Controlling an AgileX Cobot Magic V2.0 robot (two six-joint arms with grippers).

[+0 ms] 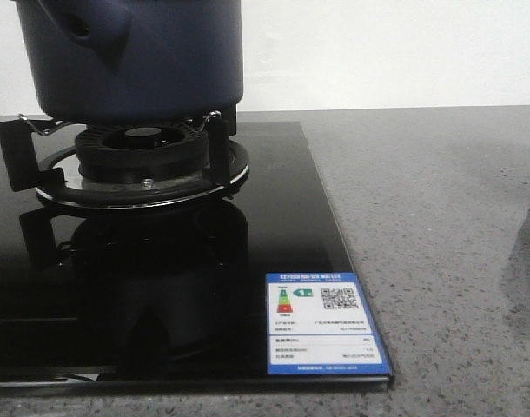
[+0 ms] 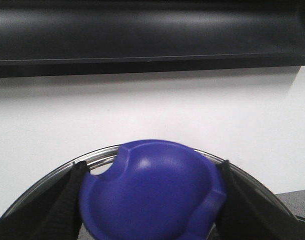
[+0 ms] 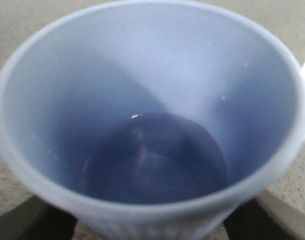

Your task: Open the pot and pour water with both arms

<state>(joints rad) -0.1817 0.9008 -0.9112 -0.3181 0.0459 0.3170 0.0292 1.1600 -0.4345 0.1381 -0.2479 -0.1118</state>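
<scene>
- Front view: the pot (image 1: 130, 56), dark navy, sits on the burner grate (image 1: 143, 152) of a black glass hob (image 1: 161, 287), at the picture's left. Its stubby hollow handle points toward the camera's left. The pot's top is cropped out, so lid on or off cannot be told here. Grey speckled desk (image 1: 439, 243) lies to the right. No arm is in view.
- Left wrist view: the left gripper (image 2: 150, 195) has its dark fingers (image 2: 67, 200) pinching a blue domed knob (image 2: 150, 192), one finger on each side. A shiny rim curves behind it; likely the pot's lid. White wall beyond.
- Right wrist view: a pale blue cup (image 3: 147, 125) fills the frame, water in its bottom. The right gripper's fingers show at the bottom, one on each side of the cup.
- Risk: the smooth knob could slip from the pinch, dropping the lid. The cup, tilted early, could spill onto the hob.
</scene>
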